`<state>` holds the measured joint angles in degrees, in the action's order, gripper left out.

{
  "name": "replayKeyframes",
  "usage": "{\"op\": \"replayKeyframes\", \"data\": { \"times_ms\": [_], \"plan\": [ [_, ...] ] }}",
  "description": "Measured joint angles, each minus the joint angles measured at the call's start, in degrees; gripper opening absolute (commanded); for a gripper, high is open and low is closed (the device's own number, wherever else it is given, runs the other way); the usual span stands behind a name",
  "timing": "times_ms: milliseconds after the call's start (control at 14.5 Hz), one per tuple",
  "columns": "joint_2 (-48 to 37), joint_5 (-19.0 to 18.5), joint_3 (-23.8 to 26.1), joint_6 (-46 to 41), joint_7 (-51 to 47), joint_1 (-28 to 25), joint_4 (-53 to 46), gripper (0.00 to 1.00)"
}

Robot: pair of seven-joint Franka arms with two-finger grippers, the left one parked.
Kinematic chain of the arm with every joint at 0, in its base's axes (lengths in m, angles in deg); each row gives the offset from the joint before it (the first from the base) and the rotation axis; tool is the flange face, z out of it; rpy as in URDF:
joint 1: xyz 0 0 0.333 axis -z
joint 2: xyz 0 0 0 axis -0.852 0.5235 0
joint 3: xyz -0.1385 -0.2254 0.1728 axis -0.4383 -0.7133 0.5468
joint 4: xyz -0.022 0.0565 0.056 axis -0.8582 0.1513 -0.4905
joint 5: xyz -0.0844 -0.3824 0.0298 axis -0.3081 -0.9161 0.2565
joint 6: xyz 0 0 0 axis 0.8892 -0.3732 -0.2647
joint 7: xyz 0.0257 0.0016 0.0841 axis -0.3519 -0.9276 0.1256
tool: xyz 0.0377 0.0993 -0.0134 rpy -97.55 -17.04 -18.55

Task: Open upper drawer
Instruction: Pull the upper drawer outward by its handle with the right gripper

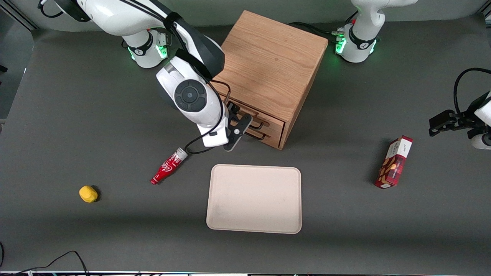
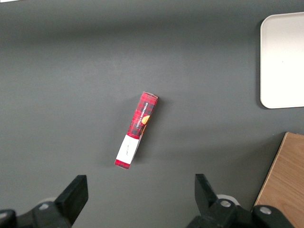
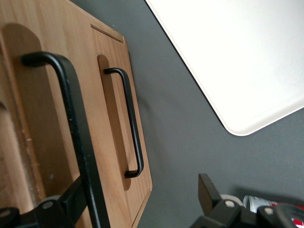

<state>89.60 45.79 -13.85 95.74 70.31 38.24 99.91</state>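
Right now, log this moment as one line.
stage: reaching handle | gripper: open, straddling thin black wire handle of shallow light-oak upper drawer | drawer: not visibly pulled out | lower drawer: shut

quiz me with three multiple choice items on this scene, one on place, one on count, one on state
1. Where is the tool? A raised high in the air; B at the handle of the upper drawer; C folded back against its base
2. How many drawers has the cabinet? A one; B two; C three
3. How is the red bottle? A upright; B lying on its side; C hanging from the tool

1 B: the handle runs between its open fingers.
2 B: two black handles show.
3 B: it lies flat.
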Motion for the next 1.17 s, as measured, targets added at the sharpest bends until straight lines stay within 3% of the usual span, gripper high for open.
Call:
{"op": "replayKeyframes", "data": {
  "times_ms": [345,1172],
  "plan": [
    [0.78,-0.04,-0.46,2.14,1.77,-0.03,0.1,1.0],
    [0.81,-0.03,-10.63,9.36,8.39,0.45,-2.24,1.0]
  ]
}}
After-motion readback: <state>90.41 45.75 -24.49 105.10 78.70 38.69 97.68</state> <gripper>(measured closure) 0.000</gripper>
